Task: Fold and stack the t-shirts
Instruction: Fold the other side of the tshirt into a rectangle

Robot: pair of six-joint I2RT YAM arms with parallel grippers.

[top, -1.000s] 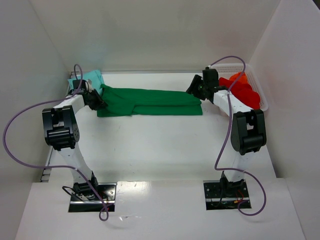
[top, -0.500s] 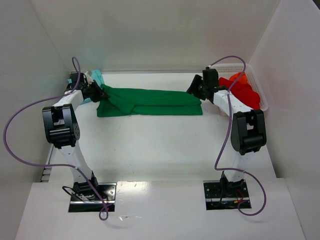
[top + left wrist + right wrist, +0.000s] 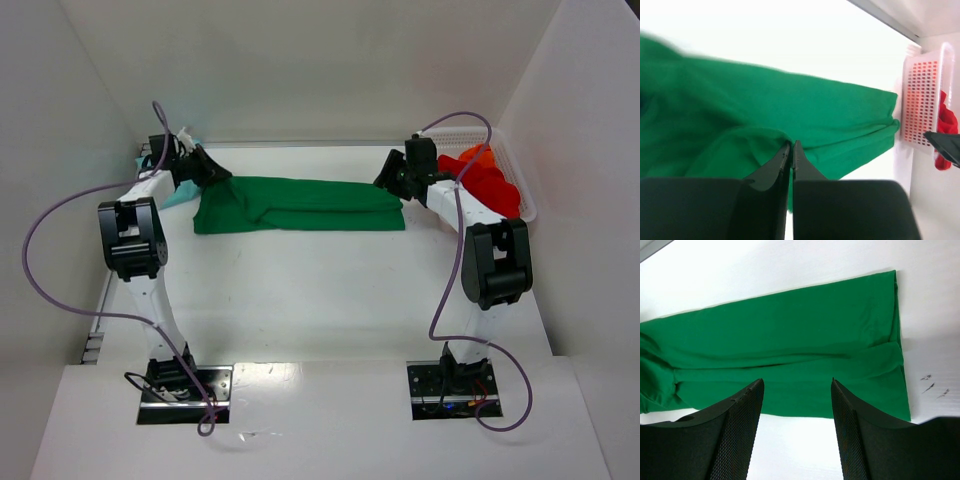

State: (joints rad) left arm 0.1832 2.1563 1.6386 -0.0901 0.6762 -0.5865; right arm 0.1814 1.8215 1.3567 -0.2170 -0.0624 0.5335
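Robot lab cell, this one: bare white walls (image 3: 300, 70) box in a white table (image 3: 320, 290), two arms (image 3: 130, 240) bolted near-side, purple cables (image 3: 60, 250) looping.

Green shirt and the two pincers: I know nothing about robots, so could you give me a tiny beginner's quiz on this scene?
1. True or false: the right pincer is clamped shut on the green t-shirt.
2. What colour is the cloth in the white basket? A red, B teal, C green.
3. Which pincer is closed on a fold of the shirt?
Key: 1 false, its jaws stand open over the shirt; 2 A; 3 the left pincer.
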